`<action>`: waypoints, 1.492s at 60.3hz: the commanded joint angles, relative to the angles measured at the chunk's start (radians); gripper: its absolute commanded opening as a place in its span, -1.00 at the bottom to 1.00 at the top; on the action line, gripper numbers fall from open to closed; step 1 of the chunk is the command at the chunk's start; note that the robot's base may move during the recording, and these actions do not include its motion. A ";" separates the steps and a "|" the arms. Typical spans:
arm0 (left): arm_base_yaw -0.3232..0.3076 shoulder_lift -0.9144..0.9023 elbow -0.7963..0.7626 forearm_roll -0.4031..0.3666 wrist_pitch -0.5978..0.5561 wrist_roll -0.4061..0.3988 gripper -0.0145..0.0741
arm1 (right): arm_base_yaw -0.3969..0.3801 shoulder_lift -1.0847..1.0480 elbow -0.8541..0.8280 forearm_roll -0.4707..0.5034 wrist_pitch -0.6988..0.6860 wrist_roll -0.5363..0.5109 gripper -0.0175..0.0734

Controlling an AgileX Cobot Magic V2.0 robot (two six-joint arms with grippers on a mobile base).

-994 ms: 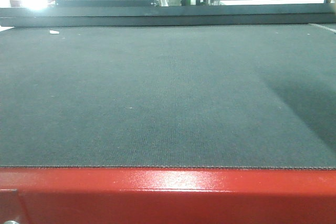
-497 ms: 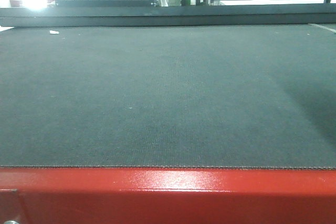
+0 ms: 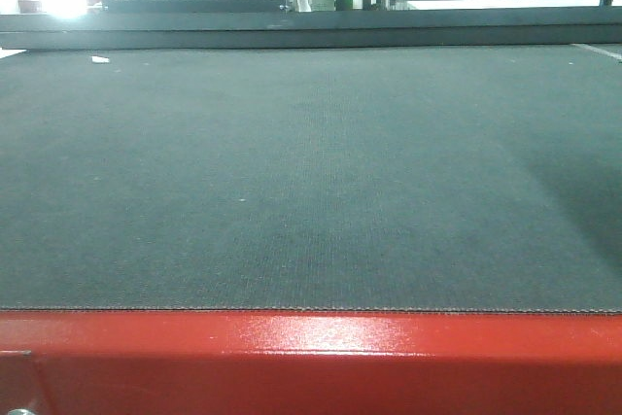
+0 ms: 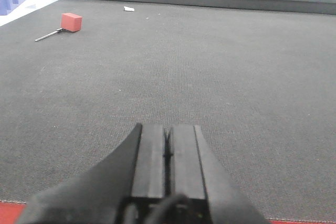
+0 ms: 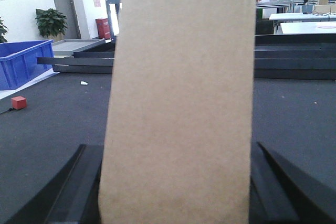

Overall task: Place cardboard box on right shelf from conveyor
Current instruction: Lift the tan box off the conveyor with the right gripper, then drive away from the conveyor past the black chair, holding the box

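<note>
The cardboard box [image 5: 181, 103] is a plain tan slab that fills the middle of the right wrist view, standing upright. My right gripper [image 5: 170, 148] is shut on it, with one dark finger [image 5: 79, 182] against each side, above the conveyor [image 5: 47, 129]. My left gripper [image 4: 168, 132] is shut with nothing in it and hovers low over the conveyor belt [image 4: 220, 77], near its red frame edge [image 3: 311, 347]. The front view shows only the bare grey belt [image 3: 311, 172], with no gripper and no box. The right shelf is out of view.
A small red block [image 4: 71, 21] on a thin metal rod lies at the belt's far left, with a white scrap [image 4: 128, 9] beyond it. A blue plastic bin [image 5: 23, 61] and a grey tray [image 5: 79, 45] stand past the belt's left end. Tables and racks line the background.
In the front view the dark shadow over the belt's right side has shrunk and faded toward the right edge. The belt itself looks the same.
</note>
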 commanded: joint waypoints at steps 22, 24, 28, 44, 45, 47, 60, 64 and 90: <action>-0.008 -0.013 0.008 -0.006 -0.086 0.000 -0.94 | -0.005 0.012 -0.029 -0.015 -0.111 -0.012 -0.48; -0.008 -0.013 0.008 -0.006 -0.086 0.000 -0.94 | -0.005 0.012 -0.029 -0.015 -0.111 -0.012 -0.48; -0.006 -0.013 0.008 -0.006 -0.086 0.000 -0.94 | -0.005 0.012 -0.029 -0.015 -0.111 -0.012 -0.48; -0.006 -0.013 0.008 -0.006 -0.086 0.000 -0.94 | -0.005 0.012 -0.029 -0.015 -0.111 -0.012 -0.48; -0.006 -0.013 0.008 -0.006 -0.086 0.000 -0.94 | -0.005 0.012 -0.029 -0.015 -0.111 -0.012 -0.48; -0.006 -0.013 0.008 -0.006 -0.086 0.000 -0.94 | -0.005 0.012 -0.029 -0.015 -0.111 -0.012 -0.48; -0.006 -0.013 0.008 -0.006 -0.086 0.000 -0.93 | -0.005 0.012 -0.029 -0.015 -0.111 -0.012 -0.48; -0.006 -0.013 0.008 -0.006 -0.086 0.000 -0.94 | -0.005 0.012 -0.029 -0.015 -0.111 -0.012 -0.48; -0.006 -0.013 0.008 -0.006 -0.086 0.000 -0.94 | -0.005 0.012 -0.029 -0.015 -0.111 -0.012 -0.48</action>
